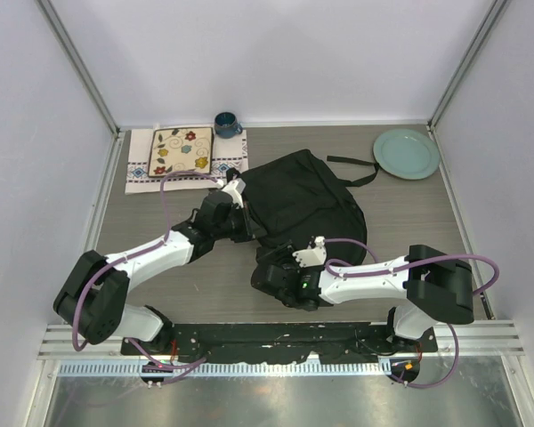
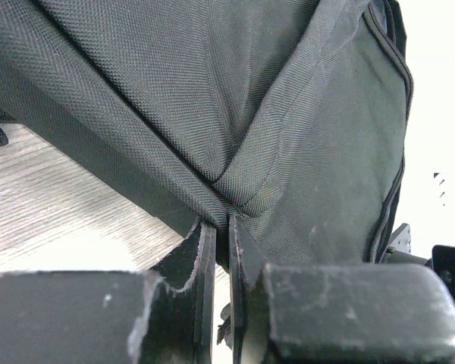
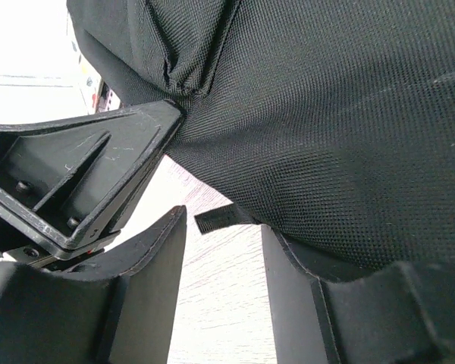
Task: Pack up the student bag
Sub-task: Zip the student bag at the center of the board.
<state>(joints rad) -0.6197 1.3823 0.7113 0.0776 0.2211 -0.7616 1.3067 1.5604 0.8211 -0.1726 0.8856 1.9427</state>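
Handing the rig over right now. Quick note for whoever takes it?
Left gripper: shut, pinching a fold of the student bag.
Right gripper: jaws open at the bag's near edge, gripping nothing.
Bag lies mid-table. Mug, plate and patterned mat sit outside it, far side.
Done: nothing visibly packed.
To do: probably open bag, load items.

Overhead view, two close wrist views (student bag (image 1: 298, 200) shared)
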